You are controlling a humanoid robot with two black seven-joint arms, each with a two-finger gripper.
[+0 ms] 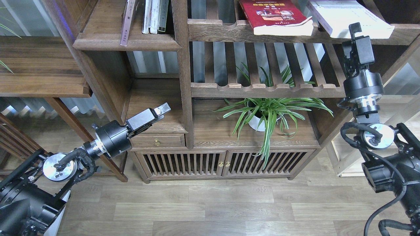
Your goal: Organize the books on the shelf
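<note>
Head view. Red book (277, 16) lies flat on the top slatted board (229, 31), upper middle, its page edge overhanging the front rail toward the camera, long axis running back into the case. White book (349, 16) lies flat just right of it on the same board, angled, near corner jutting over the rail. Right gripper (356, 34) stands upright just below that corner, tip reaching the rail under the white book; fingers are seen dark and edge-on, so cannot tell how far apart they are, and nothing visibly held. Left gripper (160, 109) is low at left, well apart from both books, pointing up and right in front of the small compartment above the drawer (157, 141); its fingers look pressed together, empty. Shelf (126, 41), solid plank with rounded front edge, sits upper left; a thin mauve volume (126, 23) leans on it and pale volumes (154, 16) stand upright beside. A post (182, 65) separates shelf from slatted boards. Potted plant (269, 111) sits below, under the lower slatted board.
</note>
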